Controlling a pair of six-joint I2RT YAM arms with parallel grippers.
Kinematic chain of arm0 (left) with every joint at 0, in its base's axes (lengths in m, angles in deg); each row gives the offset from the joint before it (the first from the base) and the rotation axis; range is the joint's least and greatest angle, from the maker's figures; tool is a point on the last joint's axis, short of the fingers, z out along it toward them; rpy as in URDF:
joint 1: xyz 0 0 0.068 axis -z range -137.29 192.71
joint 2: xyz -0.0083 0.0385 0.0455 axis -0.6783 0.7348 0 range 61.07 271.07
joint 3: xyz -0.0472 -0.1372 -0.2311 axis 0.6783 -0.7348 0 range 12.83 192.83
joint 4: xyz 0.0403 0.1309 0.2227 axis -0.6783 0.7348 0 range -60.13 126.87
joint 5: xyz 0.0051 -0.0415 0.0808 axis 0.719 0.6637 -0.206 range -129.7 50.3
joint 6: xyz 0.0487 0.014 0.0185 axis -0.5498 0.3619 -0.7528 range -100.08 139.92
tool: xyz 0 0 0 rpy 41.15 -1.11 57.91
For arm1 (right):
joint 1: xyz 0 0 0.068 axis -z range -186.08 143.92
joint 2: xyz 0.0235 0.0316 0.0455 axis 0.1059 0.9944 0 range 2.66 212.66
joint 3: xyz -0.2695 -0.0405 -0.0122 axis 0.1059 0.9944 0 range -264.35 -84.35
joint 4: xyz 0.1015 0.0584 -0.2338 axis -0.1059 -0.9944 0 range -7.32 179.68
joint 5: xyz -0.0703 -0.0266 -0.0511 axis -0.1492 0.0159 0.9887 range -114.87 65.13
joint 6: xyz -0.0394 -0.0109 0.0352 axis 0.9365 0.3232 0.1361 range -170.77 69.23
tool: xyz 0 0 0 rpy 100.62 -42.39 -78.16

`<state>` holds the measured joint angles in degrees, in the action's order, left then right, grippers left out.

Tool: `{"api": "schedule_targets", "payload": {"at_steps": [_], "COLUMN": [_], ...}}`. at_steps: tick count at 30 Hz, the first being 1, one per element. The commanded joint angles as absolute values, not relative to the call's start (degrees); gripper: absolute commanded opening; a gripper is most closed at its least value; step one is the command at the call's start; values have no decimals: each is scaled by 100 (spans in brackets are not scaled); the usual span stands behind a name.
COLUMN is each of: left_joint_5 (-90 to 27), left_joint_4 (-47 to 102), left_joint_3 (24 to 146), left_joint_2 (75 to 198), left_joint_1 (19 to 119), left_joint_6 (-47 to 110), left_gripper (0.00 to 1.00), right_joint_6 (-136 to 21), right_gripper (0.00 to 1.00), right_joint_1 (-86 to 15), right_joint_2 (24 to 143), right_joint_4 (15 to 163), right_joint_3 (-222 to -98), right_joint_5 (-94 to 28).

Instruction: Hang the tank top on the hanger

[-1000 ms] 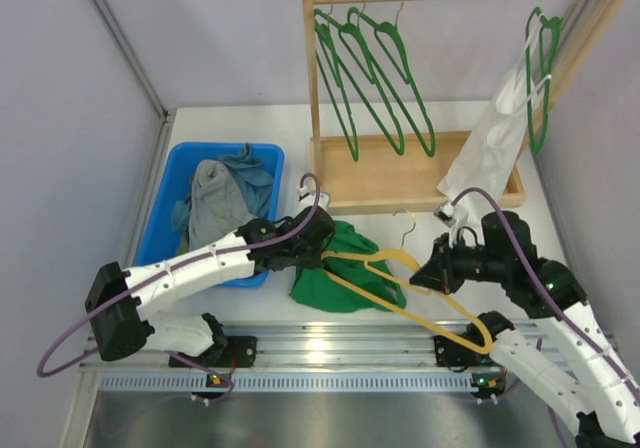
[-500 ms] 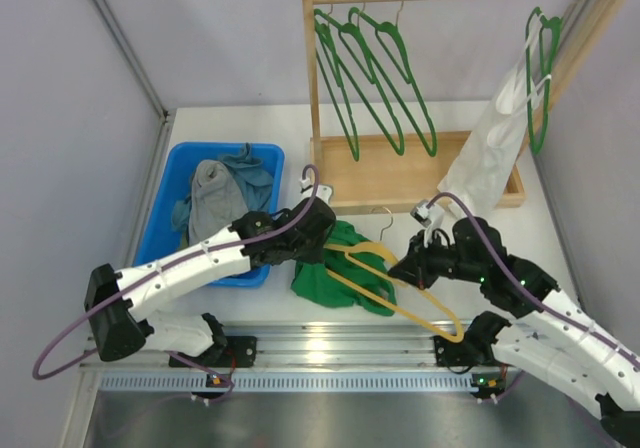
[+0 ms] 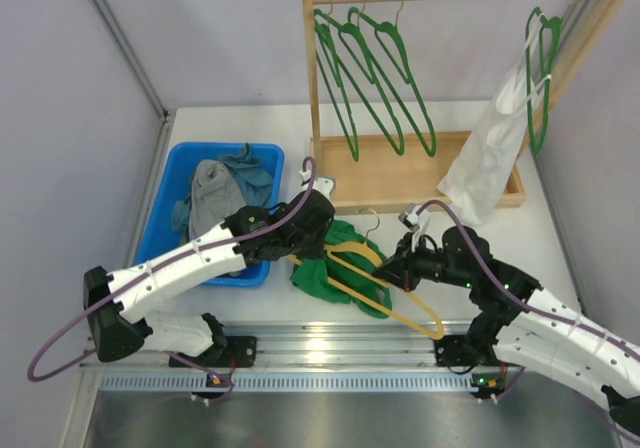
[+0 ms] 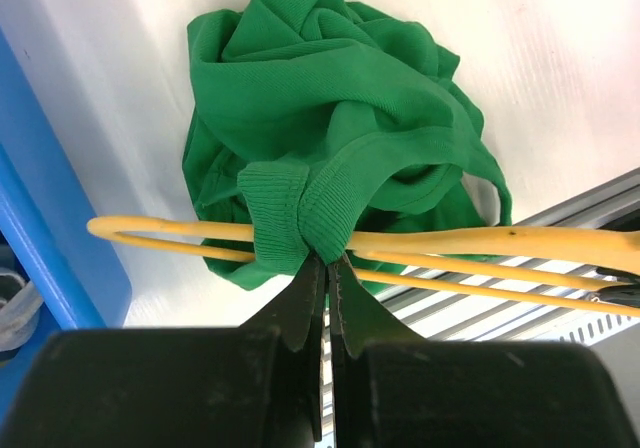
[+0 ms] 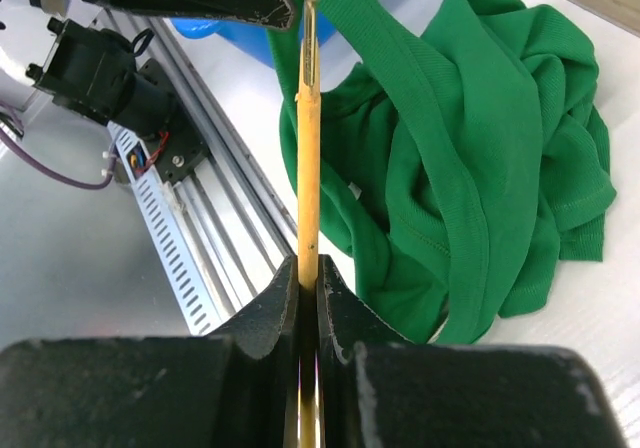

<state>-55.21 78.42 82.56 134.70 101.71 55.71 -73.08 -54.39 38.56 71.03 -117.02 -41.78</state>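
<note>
The green tank top (image 3: 335, 268) lies crumpled on the table between the arms. It also shows in the left wrist view (image 4: 340, 138) and the right wrist view (image 5: 480, 148). My left gripper (image 3: 312, 236) is shut on a strap of the tank top (image 4: 300, 213), and the strap is wrapped over the yellow hanger (image 4: 470, 240). My right gripper (image 3: 398, 266) is shut on the hanger (image 5: 307, 178) and holds it well above the tank top. The hanger (image 3: 385, 293) slants toward the front rail, its metal hook (image 3: 372, 218) pointing back.
A blue bin (image 3: 170, 223) of grey and teal clothes stands at the left. A wooden rack (image 3: 420, 183) at the back holds several dark green hangers (image 3: 370, 68) and a white garment (image 3: 490, 138). A metal rail (image 3: 330, 353) runs along the front edge.
My right gripper has carried the hanger to the left, further over the tank top. My left gripper has risen with the strap.
</note>
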Motion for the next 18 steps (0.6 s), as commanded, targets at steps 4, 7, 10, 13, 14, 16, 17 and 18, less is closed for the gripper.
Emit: {"api": "schedule_targets", "payload": {"at_steps": [4, 7, 10, 13, 14, 16, 17, 18], "left_joint_5": [-5596, -5553, -5587, -5666, -5693, -5806, -5842, -5895], "left_joint_4": [8032, 8102, 8207, 8295, 8322, 8400, 8427, 8445], "left_joint_3": [8692, 8806, 8920, 8982, 8974, 8947, 8947, 8938], "left_joint_2": [13376, 13420, 13446, 13446, 13437, 13446, 13437, 13420], "left_joint_1": [10239, 10274, 10335, 10379, 10379, 10388, 10379, 10379], "left_joint_6": [5481, 5482, 5499, 5517, 5517, 5525, 5543, 5552], "left_gripper": [0, 0, 0, 0, 0, 0, 2, 6], "right_joint_6": [-7362, -7371, -7327, -7274, -7283, -7257, -7265, -7248], "right_gripper": [0, 0, 0, 0, 0, 0, 0, 0], "right_joint_1": [-5732, -5758, -5811, -5837, -5855, -5916, -5916, -5934], "right_joint_2": [3817, 3782, 3755, 3790, 3756, 3659, 3624, 3606], "right_joint_4": [8414, 8756, 8915, 8924, 8916, 9065, 9047, 9039], "right_joint_3": [-11468, -11283, -11204, -11186, -11177, -11186, -11195, -11195], "right_joint_5": [-3771, -3630, -3454, -3454, -3454, -3428, -3427, -3445]}}
